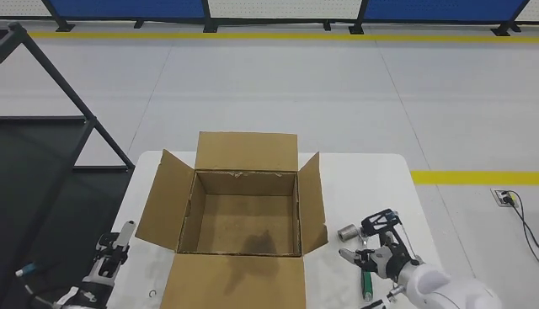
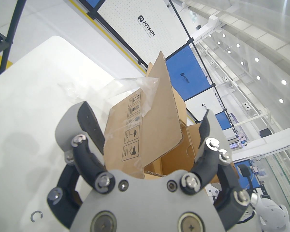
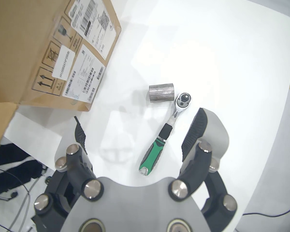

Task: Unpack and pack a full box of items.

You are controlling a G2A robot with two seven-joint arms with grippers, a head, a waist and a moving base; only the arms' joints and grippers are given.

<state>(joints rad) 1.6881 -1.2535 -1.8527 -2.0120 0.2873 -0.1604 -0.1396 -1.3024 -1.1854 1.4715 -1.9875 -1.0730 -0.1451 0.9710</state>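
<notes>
Open cardboard box [image 1: 244,199] sits mid-desk [image 1: 370,183], flaps splayed. Right pincer [image 3: 139,121] released, hovering over green-handled ratchet [image 3: 159,141] and steel sleeve [image 3: 162,93], which lie just beside each other, right of box. Left pincer [image 2: 146,112] released, near box's left flap.

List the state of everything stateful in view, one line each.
cardboard box: upright, all four flaps open, nothing visible inside
ratchet wrench: lying flat on the table, not gripped
metal sleeve: on its side beside the wrench head
plastic film: loose, lying against the box's side
left gripper: open, empty
right gripper: open, empty, above the wrench
</notes>
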